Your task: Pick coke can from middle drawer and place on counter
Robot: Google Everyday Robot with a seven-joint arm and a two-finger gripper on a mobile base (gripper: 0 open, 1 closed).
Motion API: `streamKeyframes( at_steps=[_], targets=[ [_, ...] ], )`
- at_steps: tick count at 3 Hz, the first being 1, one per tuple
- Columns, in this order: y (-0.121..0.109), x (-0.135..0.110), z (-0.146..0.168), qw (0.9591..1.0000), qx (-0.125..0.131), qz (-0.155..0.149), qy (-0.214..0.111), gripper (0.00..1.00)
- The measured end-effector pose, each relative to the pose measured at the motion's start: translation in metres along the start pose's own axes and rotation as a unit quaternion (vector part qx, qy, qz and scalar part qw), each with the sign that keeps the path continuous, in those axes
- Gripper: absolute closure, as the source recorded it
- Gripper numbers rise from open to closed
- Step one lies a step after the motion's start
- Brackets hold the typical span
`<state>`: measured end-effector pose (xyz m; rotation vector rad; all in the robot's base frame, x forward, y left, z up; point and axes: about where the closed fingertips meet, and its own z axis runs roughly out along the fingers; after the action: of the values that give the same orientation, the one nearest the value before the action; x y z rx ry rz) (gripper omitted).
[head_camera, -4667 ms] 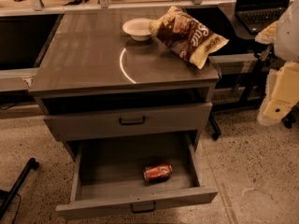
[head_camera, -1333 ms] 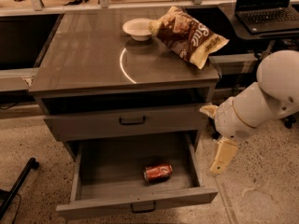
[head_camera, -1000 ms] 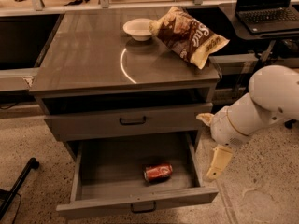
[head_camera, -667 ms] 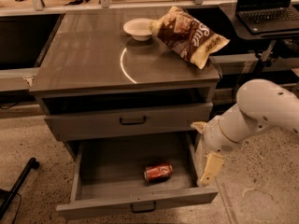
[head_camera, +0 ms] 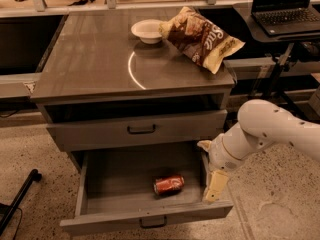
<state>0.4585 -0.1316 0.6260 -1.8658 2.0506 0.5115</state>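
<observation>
Found cream-coloured claw (head_camera: 214,184) newly lowered into shallow grey drawer (head_camera: 115,181); spread fully open, nothing held. Noted small red metal can (head_camera: 169,184) nearby leftward, ungrasped.

Gripper (head_camera: 215,183) just inside the right wall of the middle drawer (head_camera: 100,223). Its arm (head_camera: 270,126) runs off the right edge and hides the drawer's right rear corner. Coke can (head_camera: 169,184) in the drawer, lettering too small to read. Laptop (head_camera: 287,6) up right of the drawer, cut by the top edge.
</observation>
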Motion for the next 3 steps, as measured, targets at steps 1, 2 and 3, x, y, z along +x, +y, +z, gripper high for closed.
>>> streamKeyframes(
  at_steps=[1, 2, 3],
  targets=[
    [0.0, 0.0, 0.0, 1.0, 0.0, 0.0, 0.0, 0.0],
    [-0.009, 0.006, 0.024, 0.9999, -0.003, -0.01, 0.009, 0.0],
    [-0.02, 0.017, 0.054, 0.9997, -0.004, -0.018, 0.018, 0.0]
  ],
)
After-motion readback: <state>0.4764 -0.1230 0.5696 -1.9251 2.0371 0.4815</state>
